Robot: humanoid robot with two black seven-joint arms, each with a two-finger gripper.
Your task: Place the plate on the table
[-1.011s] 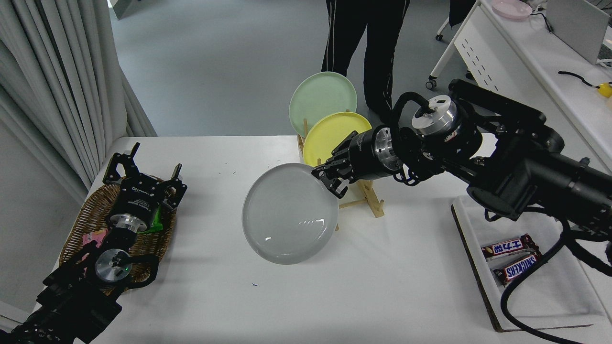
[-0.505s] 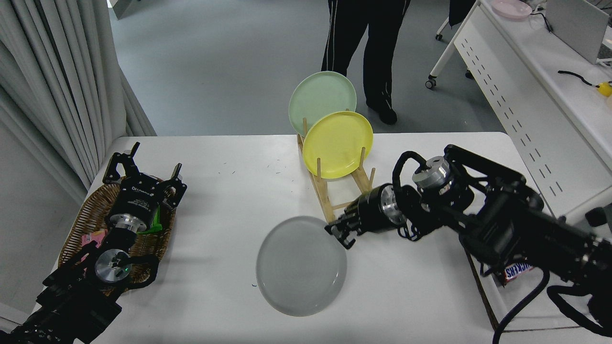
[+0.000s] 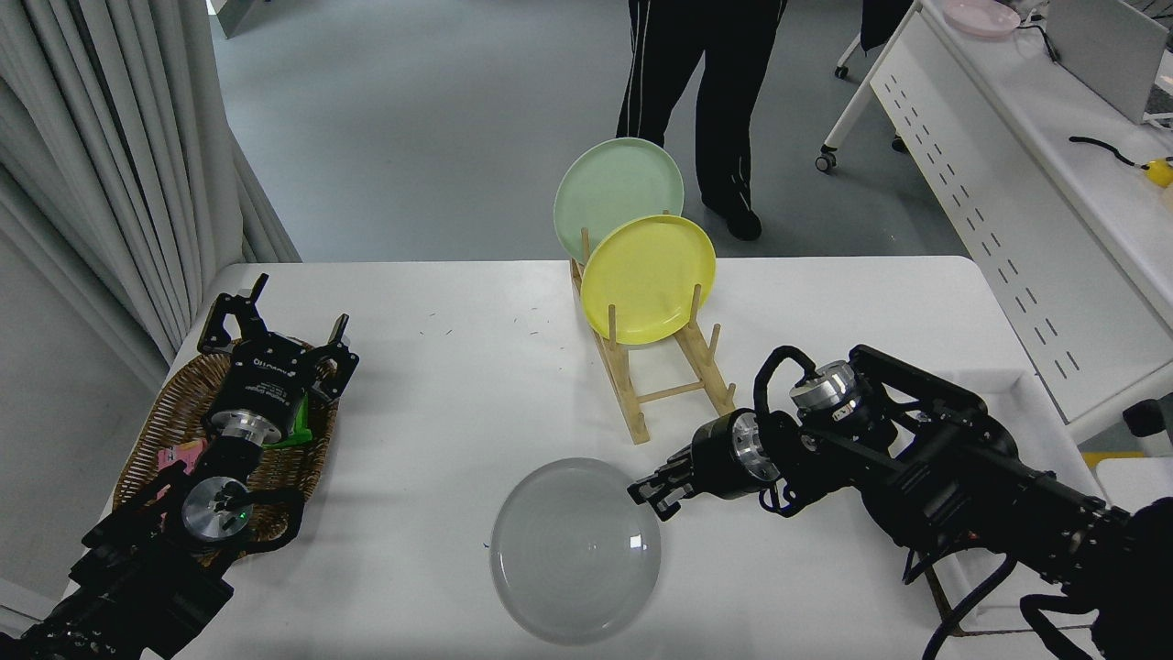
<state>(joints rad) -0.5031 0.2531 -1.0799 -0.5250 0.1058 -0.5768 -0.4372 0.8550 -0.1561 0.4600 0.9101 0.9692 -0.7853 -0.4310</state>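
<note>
The light-grey plate (image 3: 575, 548) lies low and about flat on the white table (image 3: 440, 385), near the front middle. My right gripper (image 3: 652, 496) reaches in from the right and is shut on the plate's upper right rim. My left gripper (image 3: 275, 323) is parked at the lower left over a wicker basket, with its fingers spread and empty.
A wooden rack (image 3: 674, 380) behind the grey plate holds a yellow plate (image 3: 647, 279) and a pale green plate (image 3: 618, 183) upright. The wicker basket (image 3: 169, 412) is at the left edge. A person's legs (image 3: 701, 101) are beyond the far edge. A white desk on wheels (image 3: 1008, 147) stands at the right.
My right gripper has carried the grey plate from beside the rack down and toward the front. The plate went from steeply tilted to about flat on the table. The left arm has not moved.
</note>
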